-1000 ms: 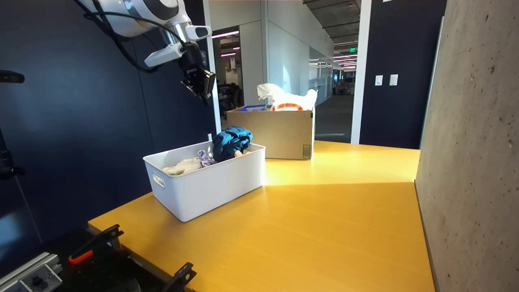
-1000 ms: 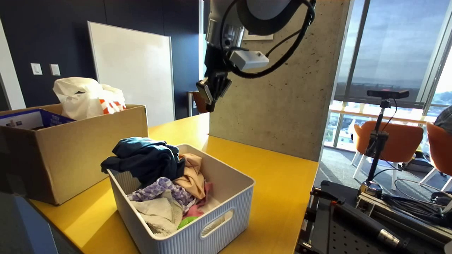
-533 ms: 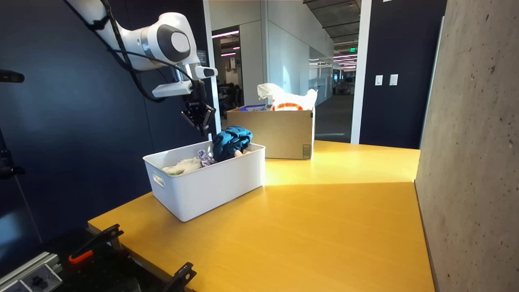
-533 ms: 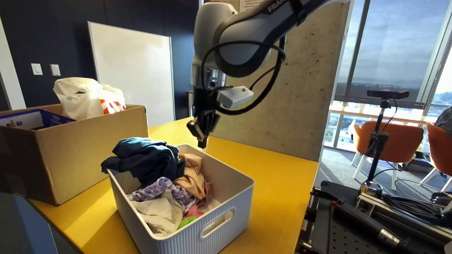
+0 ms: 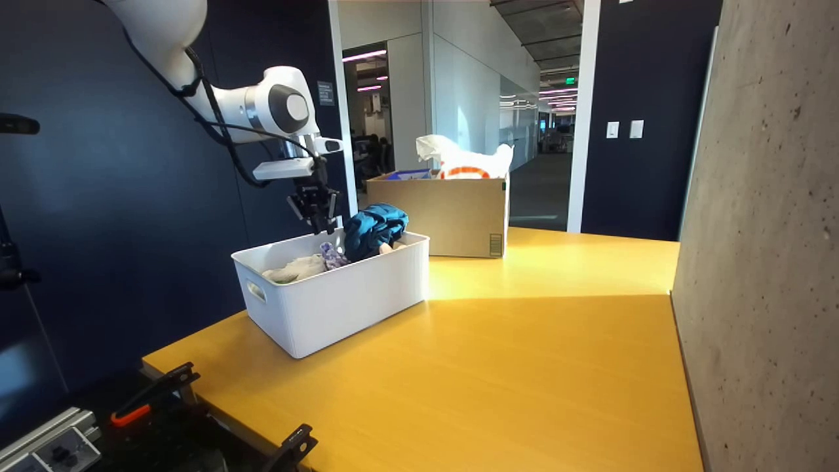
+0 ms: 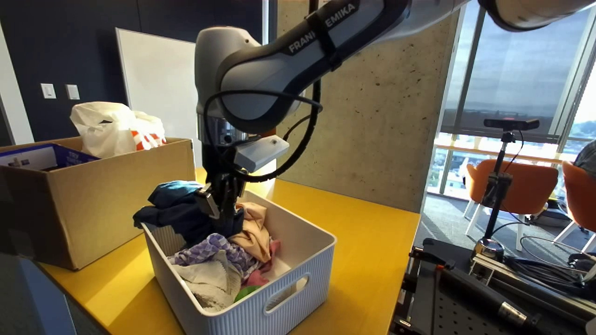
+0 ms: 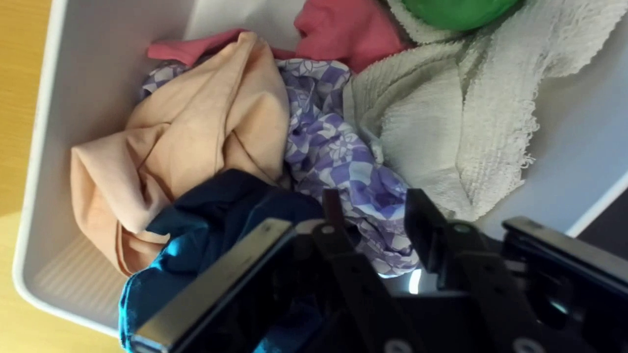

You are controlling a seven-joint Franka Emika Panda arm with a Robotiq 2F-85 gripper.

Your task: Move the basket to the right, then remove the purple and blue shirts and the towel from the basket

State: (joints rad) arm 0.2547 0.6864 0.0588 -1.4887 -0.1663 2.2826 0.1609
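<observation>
At the bottom of the wrist view, nearest the lens, stood the gripper (image 7: 373,202), its jaws apart, with a middling gap between the 2 fingertips. Whether they touched cloth, I could not tell. The purple shirt (image 7: 338,147) showed through that gap and ran up the middle of the frame. The blue shirt (image 7: 225,211) lay at lower left, partly covered by the gripper, and the towel (image 7: 431,137) lay right of centre, against the purple shirt. A peach cloth (image 7: 211,117) sat left of centre, touching the blue shirt; a reddish-pink cloth (image 7: 348,32) lay at top centre, and a green object (image 7: 456,11) at upper right was cut off by the frame's edge.

All of these lay in the basket (image 5: 360,298), which stood upright left of centre in an exterior view, on a yellow table (image 5: 498,373). Past it, near the centre, stood a cardboard box (image 5: 436,216) with a white plastic bag (image 5: 482,164) sticking out of its top. Farther off in an exterior view, a concrete wall (image 6: 372,130) rose at upper centre and a whiteboard (image 6: 153,79) stood at upper left, partly hidden by the arm (image 6: 260,77).
</observation>
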